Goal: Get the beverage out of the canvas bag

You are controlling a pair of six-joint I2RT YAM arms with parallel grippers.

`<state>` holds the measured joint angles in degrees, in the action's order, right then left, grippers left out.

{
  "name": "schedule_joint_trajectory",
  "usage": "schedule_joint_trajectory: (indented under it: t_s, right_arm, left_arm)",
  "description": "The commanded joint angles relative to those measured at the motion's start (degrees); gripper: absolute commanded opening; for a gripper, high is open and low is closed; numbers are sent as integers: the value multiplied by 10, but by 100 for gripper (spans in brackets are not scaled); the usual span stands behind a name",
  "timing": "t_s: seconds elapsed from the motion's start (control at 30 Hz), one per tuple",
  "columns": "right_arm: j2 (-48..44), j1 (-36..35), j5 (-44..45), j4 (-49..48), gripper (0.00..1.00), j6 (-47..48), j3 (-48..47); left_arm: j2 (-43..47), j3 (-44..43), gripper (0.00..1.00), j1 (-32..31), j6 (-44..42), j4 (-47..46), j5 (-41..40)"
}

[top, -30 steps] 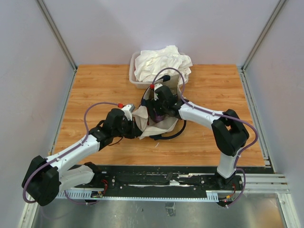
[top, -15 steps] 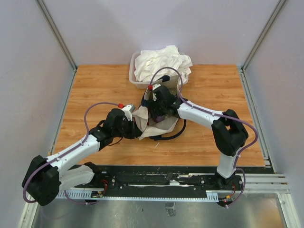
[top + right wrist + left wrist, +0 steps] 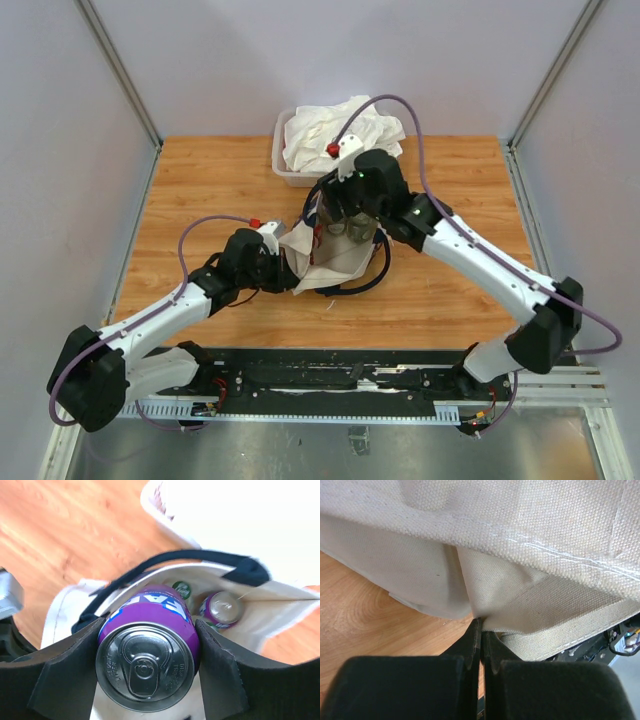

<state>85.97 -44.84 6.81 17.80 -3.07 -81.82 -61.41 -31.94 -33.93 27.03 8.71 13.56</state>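
Presently the beverage can [image 3: 147, 650], purple with a silver pull-tab lid, stands upright between the pads of the right gripper [image 3: 147, 672] – the jaws are part-closed and bear on both sides of its body, so it is gripped. It sits directly over the open mouth of the canvas bag [image 3: 325, 262]; the right wrist view does not show its base, so I cannot tell whether the can has cleared the rim of the cloth. A second can [image 3: 222, 609], smaller in view and lying deeper, is inside the bag just beside the gripped one, and a navy handle [image 3: 200, 560] arches across the mouth behind both. The bag lies slumped near the middle of the worktop [image 3: 200, 190], its mouth open upward. The left gripper [image 3: 479, 630] has its jaws fully closed on a fold of the bag's canvas at the side nearer the left edge, pinning the cloth. Just beyond the bag, at the middle of the far edge, stands a clear tub [image 3: 280, 160] heaped with white cloth [image 3: 340, 130]. Assessment: reach and grasp are done, and the bag is anchored. Outstanding – in my judgement – are drawing the can fully clear of the mouth without snagging the handle, then setting it down on bare worktop away from the bag.
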Motion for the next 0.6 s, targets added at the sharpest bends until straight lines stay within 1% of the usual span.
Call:
schedule_joint_trajectory:
  t_s: [0.0,0.13,0.23,0.37,0.47,0.57]
  right_arm:
    - [-69,-6,77,-53,1,53,-32]
    - [-114,-2,164,-78,1,109,-27]
    - [-143,30,215,-96,1,120,-7]
    - [-179,139,217,-97,1,72,49]
    - [-195,230,206,-116,1,37,110]
    - [-199,290,196,-140,1,3,178]
  left_arm:
    - [-15,7,0,-3,-10,61,-8]
    - [-17,6,0,-3,-9,55,-2]
    - [-19,7,0,-3,-9,51,1]
    - [-19,6,0,-3,-9,47,3]
    - [-19,6,0,-3,-11,44,3]
    - [-21,3,0,-3,-11,46,-1]
